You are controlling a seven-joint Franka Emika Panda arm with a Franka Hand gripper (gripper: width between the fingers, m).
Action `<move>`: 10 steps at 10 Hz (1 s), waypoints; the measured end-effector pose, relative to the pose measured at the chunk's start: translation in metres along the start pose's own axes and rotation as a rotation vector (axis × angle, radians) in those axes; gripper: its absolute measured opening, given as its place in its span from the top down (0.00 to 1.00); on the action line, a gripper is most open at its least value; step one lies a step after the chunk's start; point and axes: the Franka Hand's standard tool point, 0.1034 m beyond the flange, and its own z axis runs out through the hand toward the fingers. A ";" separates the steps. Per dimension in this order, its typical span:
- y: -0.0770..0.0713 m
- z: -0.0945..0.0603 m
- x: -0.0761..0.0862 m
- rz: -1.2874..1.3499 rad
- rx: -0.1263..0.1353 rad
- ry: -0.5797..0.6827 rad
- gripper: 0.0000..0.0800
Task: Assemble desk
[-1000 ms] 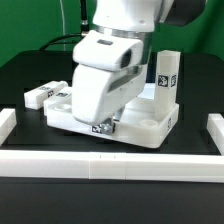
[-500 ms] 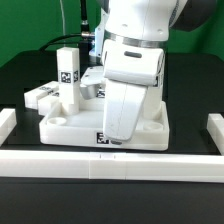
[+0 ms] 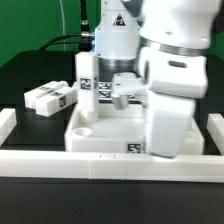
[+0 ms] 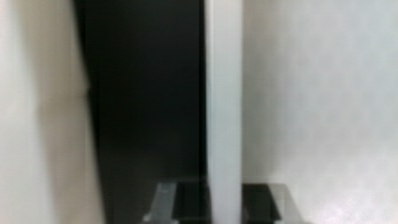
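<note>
The desk's white tray-like tabletop [image 3: 100, 138] lies in the middle of the black table. One tagged white leg [image 3: 87, 78] stands upright in its back corner socket, toward the exterior view's left. My gripper [image 3: 165, 152] reaches down at the tabletop's front wall, just right of its middle in the exterior view, and the big white hand hides the back right corner. In the wrist view the gripper [image 4: 226, 203] is shut on the tabletop's thin white wall [image 4: 222, 100], one dark finger on each side. Two loose legs [image 3: 50, 97] lie on the exterior view's left.
Long white border bars run along the front [image 3: 100, 163], the exterior view's left [image 3: 8, 122] and its right [image 3: 214, 126]. Another tagged white piece [image 3: 122, 90] sits just behind the tabletop. Cables hang at the back.
The tabletop has turned and slid toward the exterior view's right with my gripper holding it. The upright leg seen on its right before is now hidden behind the hand; the one at the back left is another leg.
</note>
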 end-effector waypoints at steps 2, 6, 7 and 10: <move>0.000 0.003 -0.003 0.009 0.003 0.000 0.92; 0.003 -0.002 0.003 0.027 0.011 -0.001 0.92; 0.005 -0.002 0.004 0.029 0.013 0.000 0.92; 0.005 0.002 0.006 0.068 0.038 -0.006 0.92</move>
